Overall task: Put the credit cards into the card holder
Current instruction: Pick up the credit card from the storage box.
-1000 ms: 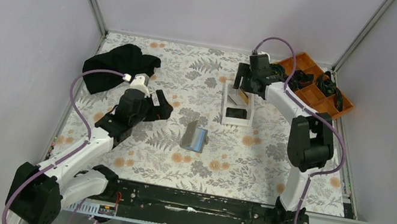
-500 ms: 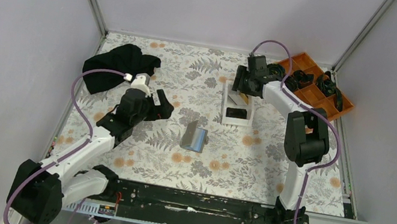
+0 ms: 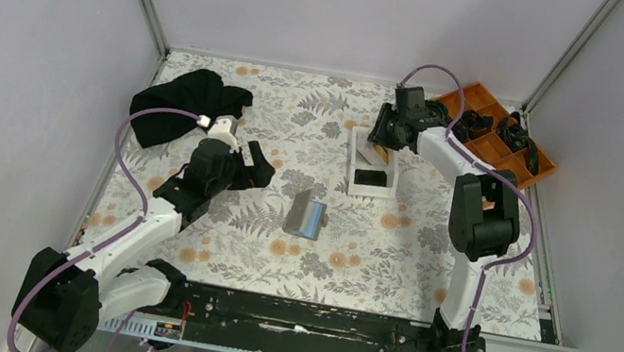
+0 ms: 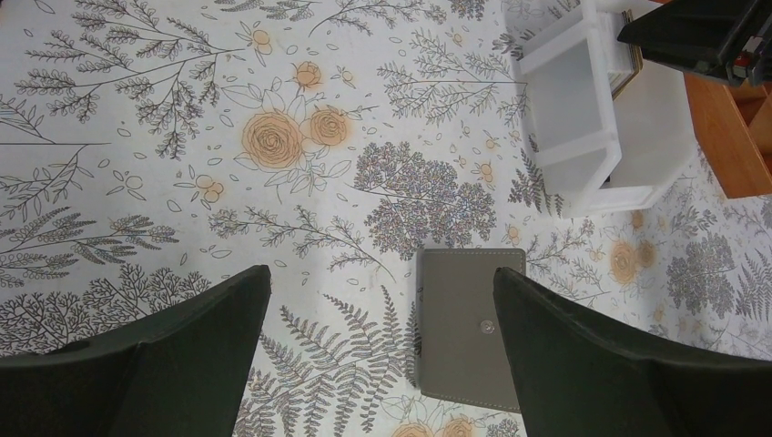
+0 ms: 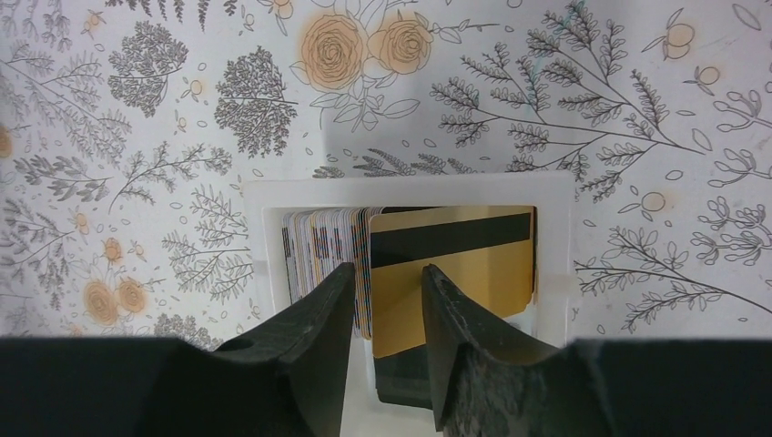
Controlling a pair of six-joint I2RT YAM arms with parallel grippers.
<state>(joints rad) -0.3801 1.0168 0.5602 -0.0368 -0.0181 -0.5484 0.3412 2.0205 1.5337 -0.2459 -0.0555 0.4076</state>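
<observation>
Right pincer (image 5: 387,273) half open, straddling the orange-gold plastic credit card (image 5: 460,273) in a white walled tray (image 5: 557,237). Left pincer (image 4: 380,278) gapes wide to the left of the partly open grey card holder (image 4: 469,328).

Bright, even light from above fills every view, so the shadows on the surface (image 3: 257,253) are soft and short, and only the card holder (image 3: 306,216) carries a mild sheen. Both wrist views hold the floral print sharp. The left pincer (image 4: 380,273) and right pincer (image 5: 387,269) sit near the lens as almost featureless black shapes, slightly soft.
</observation>
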